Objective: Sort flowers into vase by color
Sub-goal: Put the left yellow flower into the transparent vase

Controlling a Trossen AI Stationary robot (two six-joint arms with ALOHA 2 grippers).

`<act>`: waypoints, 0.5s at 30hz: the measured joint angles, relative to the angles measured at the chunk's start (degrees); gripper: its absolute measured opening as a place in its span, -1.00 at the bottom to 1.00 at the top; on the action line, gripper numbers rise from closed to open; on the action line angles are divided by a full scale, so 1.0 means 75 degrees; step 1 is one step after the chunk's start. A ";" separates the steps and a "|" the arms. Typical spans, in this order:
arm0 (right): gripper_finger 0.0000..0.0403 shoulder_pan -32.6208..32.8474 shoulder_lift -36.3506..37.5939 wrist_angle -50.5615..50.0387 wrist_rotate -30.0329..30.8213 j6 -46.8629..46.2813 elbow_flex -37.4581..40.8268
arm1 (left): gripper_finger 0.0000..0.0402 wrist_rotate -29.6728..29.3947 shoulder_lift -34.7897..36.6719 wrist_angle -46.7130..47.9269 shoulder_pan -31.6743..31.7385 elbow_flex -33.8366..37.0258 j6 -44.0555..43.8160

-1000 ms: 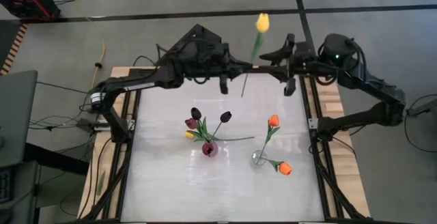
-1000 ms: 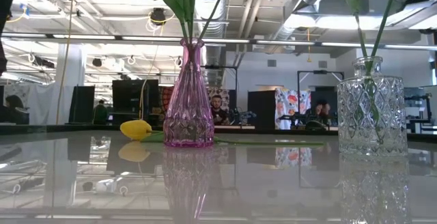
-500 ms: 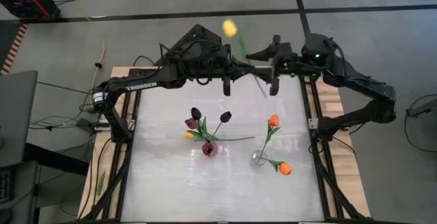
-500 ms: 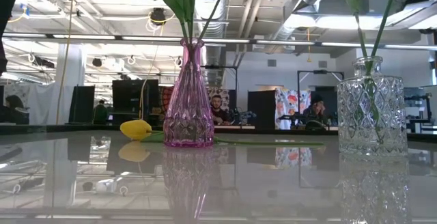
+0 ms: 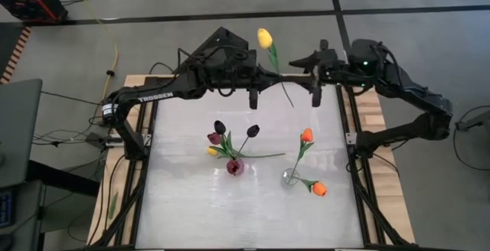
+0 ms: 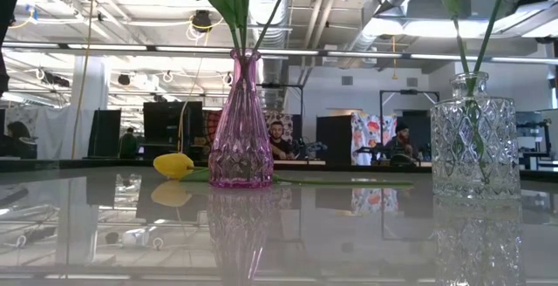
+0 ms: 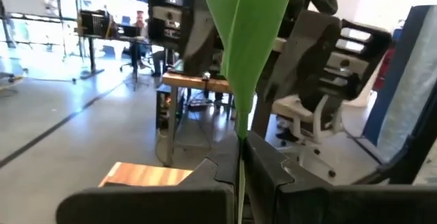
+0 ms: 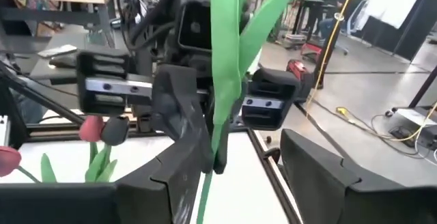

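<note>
- Since half a second ago the yellow tulip held aloft has swung: its head sits a little farther right and its stem leans less steeply, and the right gripper has shifted slightly right along the worktop's far edge.
- High view: both arms meet over the far edge of the worktop. The left gripper and the right one face each other, the yellow tulip's stem running between them, head up beyond the far edge. Near the worktop's middle a pink vase holds dark maroon tulips, with a second yellow flower lying just beside them. Toward the right edge a clear vase holds an orange tulip; another orange tulip leans out over the side of it.
- Low view: the pink vase and clear vase stand upright with green stems rising from them; the lying yellow flower rests left of the pink vase.
- Left wrist view: the left claw's fingers are closed tight on the thin stem, a broad green leaf rising above.
- Right wrist view: the right claw's fingers stand spread wide apart; the stem touches one finger, not pinched.
</note>
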State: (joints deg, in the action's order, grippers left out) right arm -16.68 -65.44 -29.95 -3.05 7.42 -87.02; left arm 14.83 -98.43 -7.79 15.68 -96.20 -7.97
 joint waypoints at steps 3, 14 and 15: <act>0.11 0.0002 -0.0255 0.0026 -0.0098 0.0006 0.0002 | -1.00 0.0026 0.0003 0.0230 -0.0013 0.0000 -0.0008; 0.04 -0.0099 -0.0839 0.0353 -0.0425 -0.0164 0.0003 | -1.00 0.0007 -0.0003 0.0780 -0.0054 0.0006 0.0124; -0.01 -0.0142 -0.0826 0.0307 -0.0427 -0.0197 0.0003 | -1.00 0.0003 -0.0003 0.0781 -0.0055 0.0006 0.0175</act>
State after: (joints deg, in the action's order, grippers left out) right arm -17.75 -71.64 -27.65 -6.25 5.95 -87.00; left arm 14.85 -98.45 -1.93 15.27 -96.16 -6.65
